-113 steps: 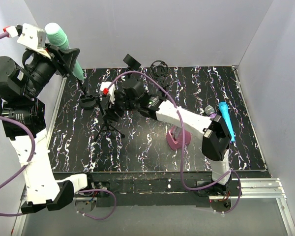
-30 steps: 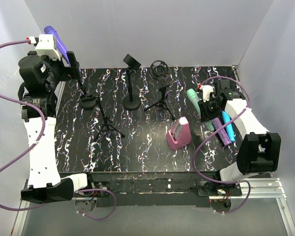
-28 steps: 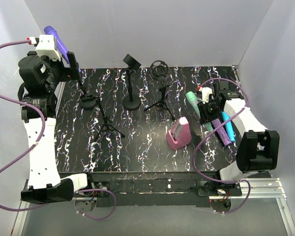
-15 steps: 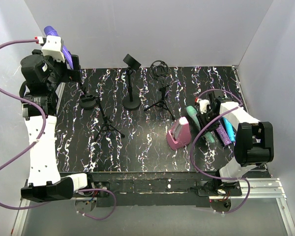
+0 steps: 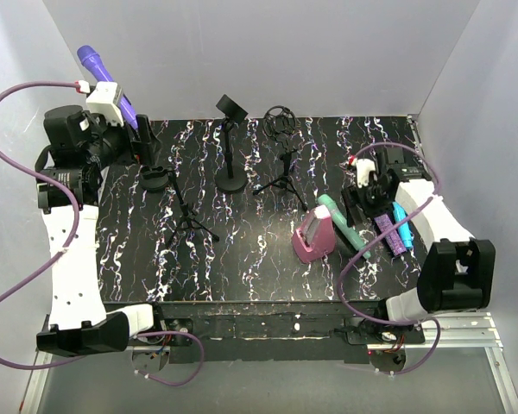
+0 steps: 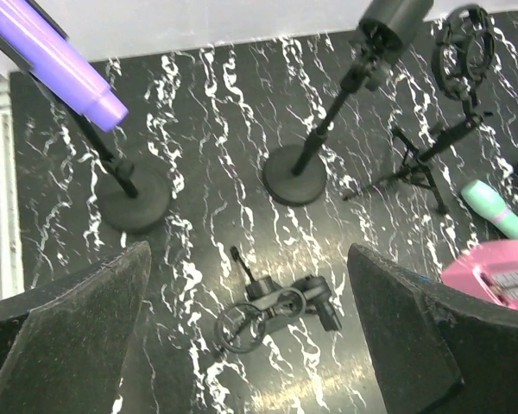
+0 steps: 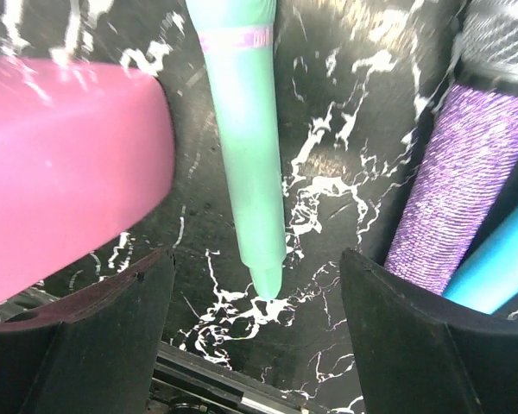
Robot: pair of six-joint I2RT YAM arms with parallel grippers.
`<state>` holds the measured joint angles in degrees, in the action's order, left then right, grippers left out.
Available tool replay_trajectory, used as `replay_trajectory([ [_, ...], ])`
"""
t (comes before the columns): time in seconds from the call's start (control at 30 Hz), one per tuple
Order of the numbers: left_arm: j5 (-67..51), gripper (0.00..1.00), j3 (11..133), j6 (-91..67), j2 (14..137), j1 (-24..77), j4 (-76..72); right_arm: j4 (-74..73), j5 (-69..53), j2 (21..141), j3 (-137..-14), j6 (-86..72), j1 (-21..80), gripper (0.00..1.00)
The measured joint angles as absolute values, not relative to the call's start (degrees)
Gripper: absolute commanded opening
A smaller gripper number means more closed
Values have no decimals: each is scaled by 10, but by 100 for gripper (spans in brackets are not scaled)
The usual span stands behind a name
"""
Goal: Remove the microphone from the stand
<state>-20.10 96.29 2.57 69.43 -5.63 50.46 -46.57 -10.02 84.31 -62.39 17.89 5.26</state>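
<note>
While the right gripper (image 7: pixel 255 323) stands wide open and holds nothing, the smooth mint-green plastic microphone (image 7: pixel 242 129) lies flat on the black marbled table (image 7: pixel 328 216) between its fingers, just beside the pink block (image 7: pixel 60 172). The left gripper (image 6: pixel 242 345) is also open and empty, raised high. A glossy purple microphone (image 6: pixel 56 56) sits on the round-base black stand (image 6: pixel 134 194).

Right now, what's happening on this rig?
The right claw is open over a green microphone that lies flat on the table. The microphone has a pink box on one side and a glitter-covered microphone and a blue one on the other. The left claw is also open, raised at the far left beside the purple microphone. That microphone sits in its stand and is not gripped.
</note>
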Motion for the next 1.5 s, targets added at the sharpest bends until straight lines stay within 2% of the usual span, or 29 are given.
replay_trajectory([
  [0.23,-232,98,965,51,702,-56,551,-465,-175,759,-722,182,53,79],
  [0.47,-254,98,1029,110,794,-56,631,-371,-305,687,-770,176,62,78],
  [0.83,-341,98,1037,169,820,-57,710,-270,-405,752,-813,139,173,76],
  [1.1,-378,98,1160,373,880,-57,755,-263,-421,762,-807,122,176,75],
  [1.3,-380,98,1173,511,881,-57,766,-248,-429,761,-789,107,181,75],
  [1.5,-379,96,1197,575,900,-44,768,-246,-435,761,-789,106,197,75],
])
